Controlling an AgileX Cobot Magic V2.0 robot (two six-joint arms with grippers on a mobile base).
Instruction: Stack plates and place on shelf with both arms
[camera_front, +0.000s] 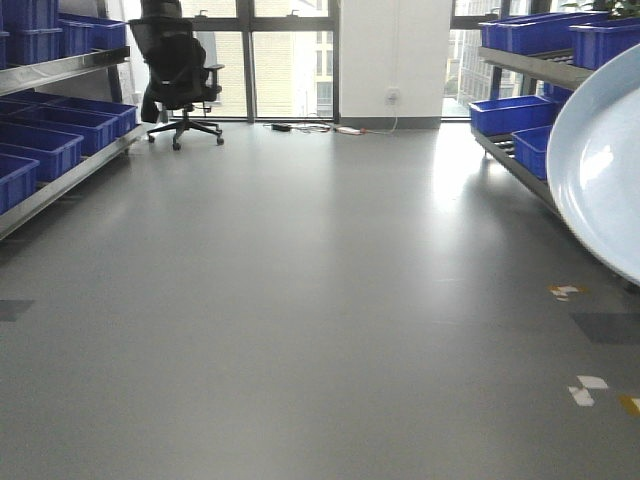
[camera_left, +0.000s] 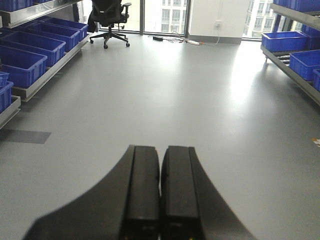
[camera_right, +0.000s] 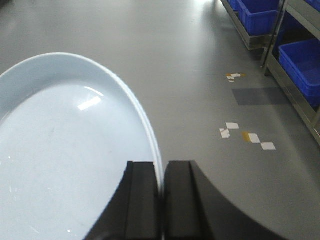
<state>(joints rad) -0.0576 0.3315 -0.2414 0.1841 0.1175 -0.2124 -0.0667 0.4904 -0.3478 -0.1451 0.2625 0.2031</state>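
Note:
A large pale bluish-white glossy plate (camera_right: 65, 150) fills the left of the right wrist view, held up over the grey floor. My right gripper (camera_right: 161, 167) is shut on its rim, one black finger on each side of the edge. The same plate (camera_front: 605, 165) shows tilted at the right edge of the front view. I make out one plate only. My left gripper (camera_left: 160, 152) is shut, its two black fingers pressed together with nothing between them, pointing out over the floor.
Metal shelves with blue bins (camera_front: 45, 140) line the left wall, and more blue bins (camera_front: 515, 112) sit on the right-hand shelf (camera_front: 545, 70). A black office chair (camera_front: 178, 70) stands by the far windows. Tape marks (camera_right: 247, 135) dot the floor.

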